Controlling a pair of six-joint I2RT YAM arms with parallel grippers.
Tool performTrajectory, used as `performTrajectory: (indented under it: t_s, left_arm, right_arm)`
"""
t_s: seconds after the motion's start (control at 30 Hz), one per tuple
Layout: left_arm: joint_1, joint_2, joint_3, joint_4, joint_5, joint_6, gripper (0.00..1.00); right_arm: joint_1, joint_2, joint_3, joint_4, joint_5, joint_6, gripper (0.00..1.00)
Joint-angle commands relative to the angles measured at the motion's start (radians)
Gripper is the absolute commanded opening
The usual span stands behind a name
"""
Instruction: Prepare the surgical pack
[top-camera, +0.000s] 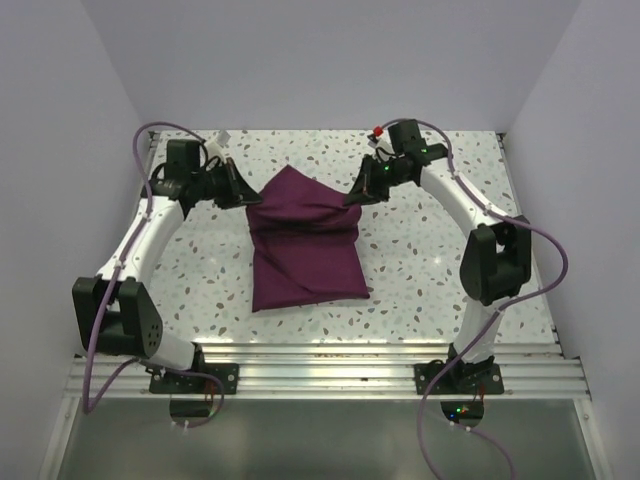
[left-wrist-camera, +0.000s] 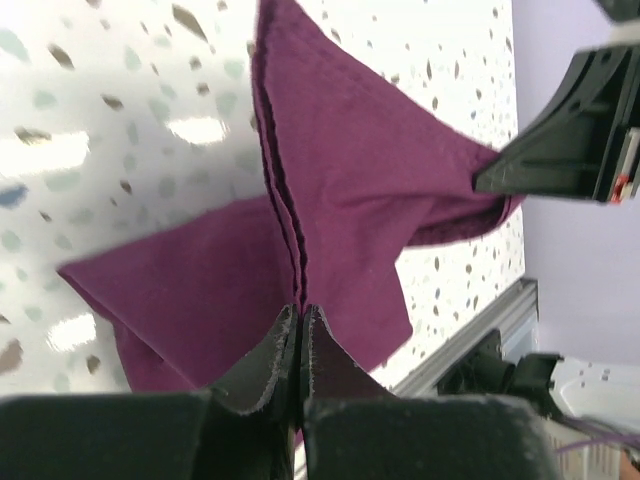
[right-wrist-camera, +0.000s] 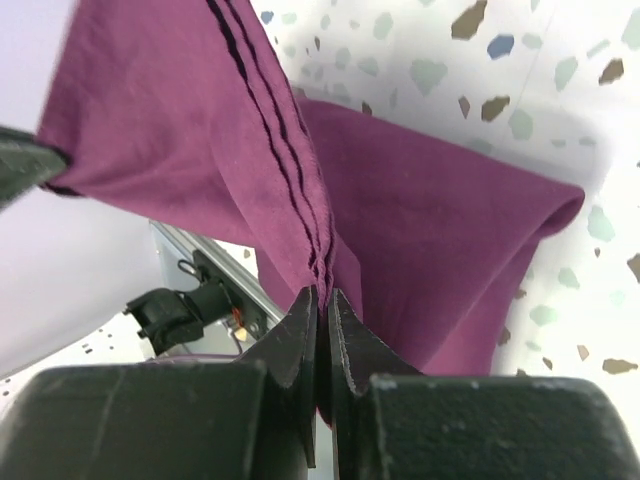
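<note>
**Item: maroon cloth** (top-camera: 305, 250). It is folded into several layers and forms a long bundle. It lies mid-way across the speckled table (top-camera: 430, 280), between the two arms. The near end rests flat. The far end is raised off the surface and held at its two corners, with a peak of fabric between them. No tray, instruments or pads show, and whether any sit inside the folds cannot be told.

**Left gripper** (top-camera: 240, 195). It is closed tight on the cloth's far left corner. In the wrist view its fingertips (left-wrist-camera: 275, 360) press together, and the stacked cloth edges run straight into the pinch.

**Right gripper** (top-camera: 357, 192). It is closed tight on the far right corner. Its fingertips (right-wrist-camera: 295, 335) meet the same way, with the layered edges caught between them.

**Step in hand (judged).** This looks like a fold of the pack, with both arms holding the far edge up, ready to carry it over the bundle toward the near end.

**Next move calls for:**
- Both arms travel together at matched height and pace, so the edge stays square and no layer slips from the thin pinch.
- The edge is laid down flat on the bundle.
- Both grips let go only once the fabric rests.
</note>
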Motion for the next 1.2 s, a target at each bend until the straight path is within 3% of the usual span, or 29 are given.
performTrajectory:
  t_s: [0.0, 0.4, 0.97, 1.13, 1.17]
  left_arm:
    - [-0.038, -0.105, -0.09, -0.039, 0.034, 0.005, 0.0]
    - [-0.113, -0.346, -0.431, -0.05, -0.07, -0.064, 0.0]
    - [-0.113, -0.358, -0.56, -0.137, -0.184, -0.064, 0.0]
    - [-0.113, -0.377, -0.582, -0.159, -0.224, -0.06, 0.01]
    - [-0.113, -0.383, -0.586, -0.159, -0.219, -0.06, 0.1]
  right_arm:
    - [-0.004, -0.091, -0.031, -0.042, 0.01, -0.032, 0.0]
    - [0.016, -0.229, -0.314, -0.045, 0.004, -0.075, 0.0]
    - [0.117, -0.293, -0.574, -0.002, 0.028, -0.117, 0.01]
    - [0.131, -0.283, -0.632, -0.008, 0.001, -0.164, 0.09]
    - [0.137, -0.283, -0.638, -0.025, -0.005, -0.176, 0.18]
